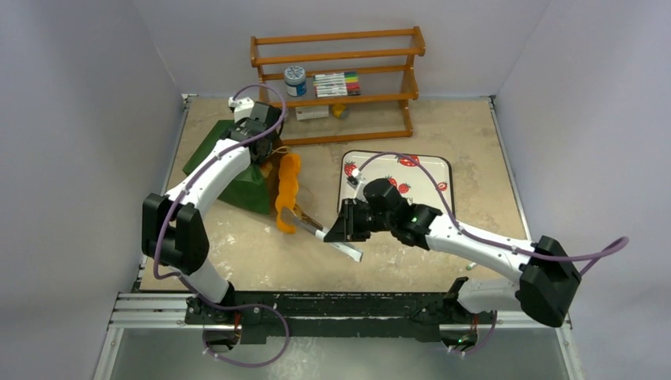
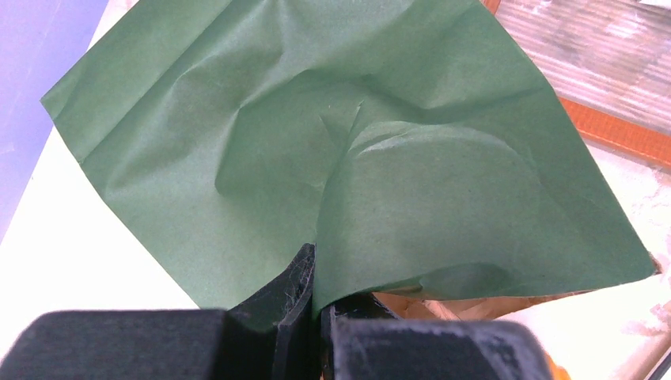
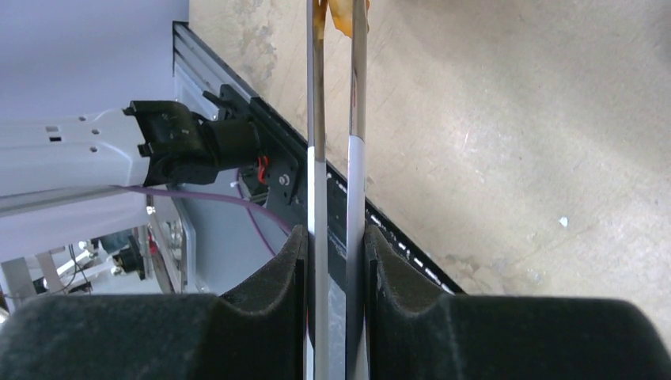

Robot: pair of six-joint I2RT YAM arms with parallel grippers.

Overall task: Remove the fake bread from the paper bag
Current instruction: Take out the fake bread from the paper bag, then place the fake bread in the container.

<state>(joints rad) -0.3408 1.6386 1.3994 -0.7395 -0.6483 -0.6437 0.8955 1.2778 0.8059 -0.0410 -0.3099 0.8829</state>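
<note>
- Right gripper (image 3: 336,245) is clenched on a pair of tongs (image 3: 316,158), my pads pressing the two thin metal blades toward each other; their far tips look to be nipping the near end of the fake bread (image 1: 289,188)
- Left gripper (image 2: 316,297) is clamped on a fold of the paper bag (image 2: 237,158) close to its mouth, pinning it at the far left of the table (image 1: 475,142)
- Only one piece of bread shows: long, flat, wavy-edged and orange, lying at the bag's mouth between the bag and my tongs; I cannot tell whether its far end sits inside, nor whether more pieces are hidden in there
- I judge it light and stiff, a moulded toy with a smooth skin that could slip between narrow steel tips; being long, it would swing if held by one end, so a bite further in along the flat faces should serve better than the very tip
- Bag paper is thin, matte and dark green, creased and dented, with brown lining showing at the open edge; it is soft, it crumples, and I expect it to drag along with the bread unless I hold it down, and to tear if I pull hard
- Tongs are springy, slim and slick, so my squeeze must stay even
- White tray (image 1: 449,170) printed with strawberries lies just beyond my right wrist, apart from the bag
</note>
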